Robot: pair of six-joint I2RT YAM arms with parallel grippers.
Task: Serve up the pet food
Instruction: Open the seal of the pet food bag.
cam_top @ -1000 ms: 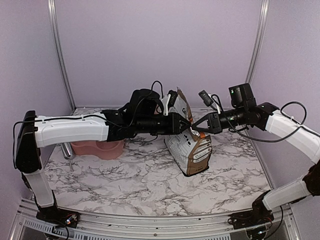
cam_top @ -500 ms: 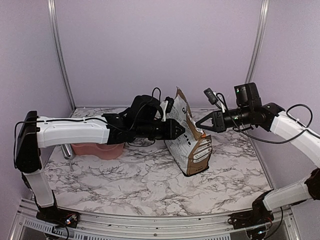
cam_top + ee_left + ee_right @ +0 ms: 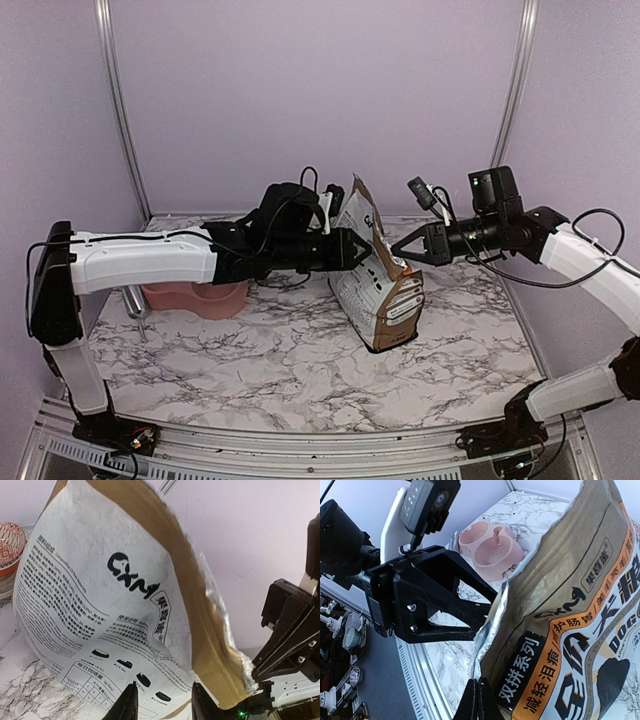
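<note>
While the paper bag (image 3: 385, 295) stands near the middle of the marble table (image 3: 270, 385), leaning so its torn top tips toward the upper centre of the overhead frame, both arms reach its mouth from opposite sides. The right gripper (image 3: 478, 700) comes in from the right of that frame, its jaws pressed flat together on the ragged, foil-lined lip of the bag. The left gripper (image 3: 165, 702) comes in from the left with its jaws partly apart and holding nothing. In the left wrist view the printed white face of the bag shows in the gap at the bottom of the frame, but I cannot tell whether the tips touch the paper. Only the bag's brown edge strip and foil lip separate the two grippers, so little room is left there. The pet food is out of sight in every view, since the bag's walls hide its inside. A pink double bowl (image 3: 195, 297) sits under the left forearm at the left middle of the overhead frame, a strip of marble between it and the bag, both hollows showing bare pink. A small metal piece (image 3: 135, 302) lies just beside the bowl's left edge. Bare marble runs across the lower frame between the bag's base and the arm bases, and more lies to the bag's right before the table's right edge.
</note>
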